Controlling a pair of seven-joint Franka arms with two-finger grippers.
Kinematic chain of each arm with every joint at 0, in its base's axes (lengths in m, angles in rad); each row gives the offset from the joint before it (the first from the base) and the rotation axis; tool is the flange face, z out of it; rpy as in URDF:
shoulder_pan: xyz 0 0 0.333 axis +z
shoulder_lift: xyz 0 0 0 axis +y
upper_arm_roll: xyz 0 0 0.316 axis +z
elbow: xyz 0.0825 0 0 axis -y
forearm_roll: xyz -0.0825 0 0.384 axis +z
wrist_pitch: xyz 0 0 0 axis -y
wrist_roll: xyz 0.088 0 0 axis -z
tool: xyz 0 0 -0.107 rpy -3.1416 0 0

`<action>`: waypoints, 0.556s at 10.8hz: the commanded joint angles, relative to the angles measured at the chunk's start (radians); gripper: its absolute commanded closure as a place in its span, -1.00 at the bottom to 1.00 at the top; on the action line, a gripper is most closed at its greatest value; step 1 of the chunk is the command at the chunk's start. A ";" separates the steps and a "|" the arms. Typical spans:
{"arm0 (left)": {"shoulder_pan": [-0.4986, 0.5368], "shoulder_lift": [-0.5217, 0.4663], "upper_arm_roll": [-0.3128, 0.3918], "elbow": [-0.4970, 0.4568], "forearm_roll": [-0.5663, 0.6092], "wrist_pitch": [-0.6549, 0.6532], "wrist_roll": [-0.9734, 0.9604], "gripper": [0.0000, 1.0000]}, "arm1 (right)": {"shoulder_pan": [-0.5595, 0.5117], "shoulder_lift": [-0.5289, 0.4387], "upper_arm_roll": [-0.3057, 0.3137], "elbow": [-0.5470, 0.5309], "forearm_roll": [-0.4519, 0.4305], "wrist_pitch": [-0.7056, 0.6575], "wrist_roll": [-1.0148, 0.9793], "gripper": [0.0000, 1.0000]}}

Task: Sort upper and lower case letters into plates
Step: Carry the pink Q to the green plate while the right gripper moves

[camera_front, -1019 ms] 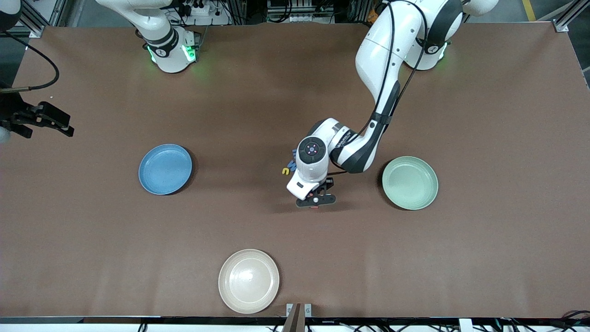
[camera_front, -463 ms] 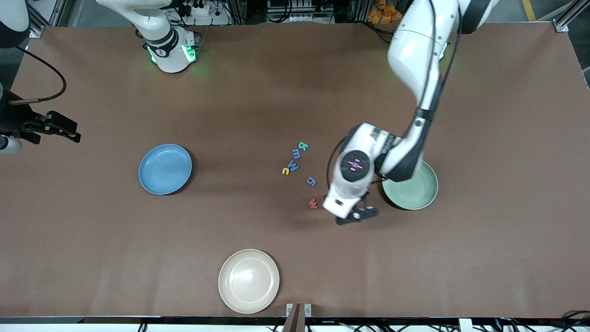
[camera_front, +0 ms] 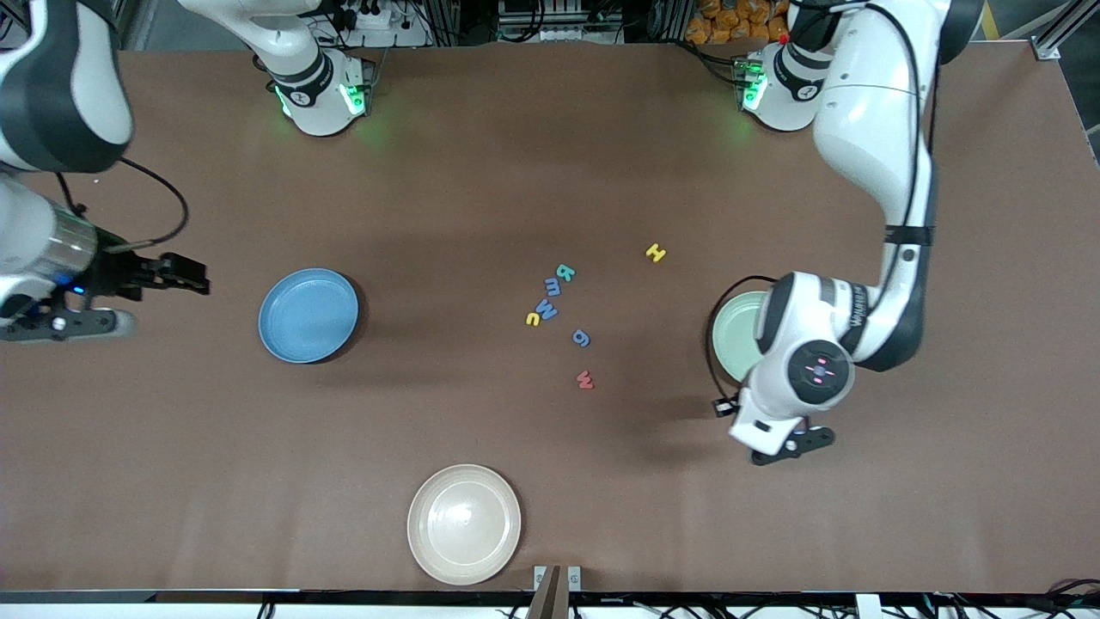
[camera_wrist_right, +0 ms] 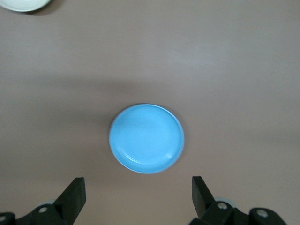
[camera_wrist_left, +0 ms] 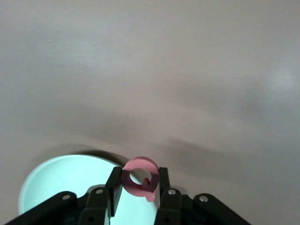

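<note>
My left gripper (camera_front: 791,444) (camera_wrist_left: 139,183) hangs over the rim of the pale green plate (camera_front: 733,331) (camera_wrist_left: 65,183), shut on a pink letter Q (camera_wrist_left: 140,163) held upright between its fingers. Several other letters lie mid-table: a yellow H (camera_front: 656,252), a teal b (camera_front: 565,272), a blue m (camera_front: 553,286), a blue M (camera_front: 546,309), a yellow c (camera_front: 533,319), a blue g (camera_front: 582,338) and a red w (camera_front: 585,379). My right gripper (camera_front: 182,277) (camera_wrist_right: 138,197) is open and holds nothing. It hangs beside the blue plate (camera_front: 308,315) (camera_wrist_right: 146,138), toward the right arm's end.
A cream plate (camera_front: 464,524) (camera_wrist_right: 21,3) sits near the table edge closest to the front camera. The left arm's wrist and elbow cover much of the pale green plate in the front view.
The left arm has swung from the letter cluster to the pale green plate, carrying the pink letter and uncovering the letters. The right arm has moved in toward the blue plate.
</note>
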 commanded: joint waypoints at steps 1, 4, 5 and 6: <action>0.028 -0.080 -0.016 -0.113 -0.038 -0.017 0.016 0.77 | 0.024 0.021 0.057 0.012 0.008 0.048 0.017 -1.00; 0.035 -0.148 -0.014 -0.241 -0.092 -0.010 0.009 0.77 | 0.126 0.103 0.110 0.017 0.008 0.152 0.218 -1.00; 0.036 -0.165 -0.013 -0.286 -0.092 0.013 0.008 0.77 | 0.158 0.136 0.138 0.018 0.006 0.209 0.309 -1.00; 0.035 -0.177 -0.013 -0.337 -0.092 0.056 0.010 0.77 | 0.203 0.181 0.147 0.025 0.002 0.276 0.404 -1.00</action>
